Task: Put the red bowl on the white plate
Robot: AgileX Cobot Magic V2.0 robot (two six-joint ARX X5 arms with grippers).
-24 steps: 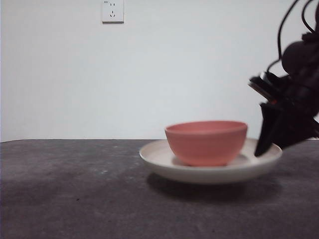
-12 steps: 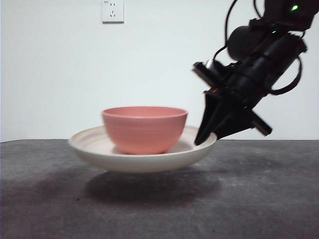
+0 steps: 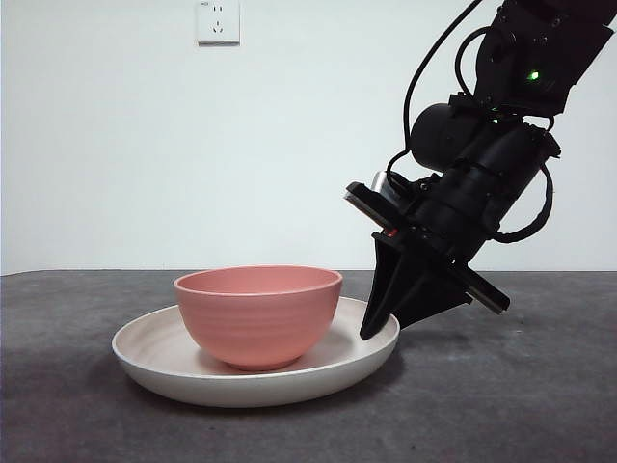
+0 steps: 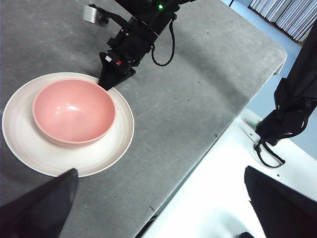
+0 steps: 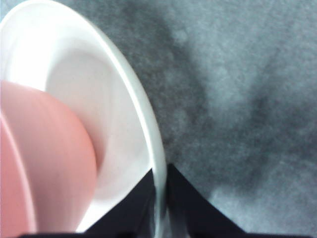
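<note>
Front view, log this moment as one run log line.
right pincer: shut on white plate rim | red bowl: sitting in plate | plate: low at the table | left pincer: high, open

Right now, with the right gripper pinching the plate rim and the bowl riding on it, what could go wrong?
1. The right gripper holds the white plate by one thin edge only; the far side is not gripped, so it could tilt or slip from the jaws.
2. The red bowl sits loose and slightly off-centre, nearer the gripped side; a jerk on release could slide it against the rim.
3. Opening too early, if the plate is not flat on the table, might drop it.
</note>
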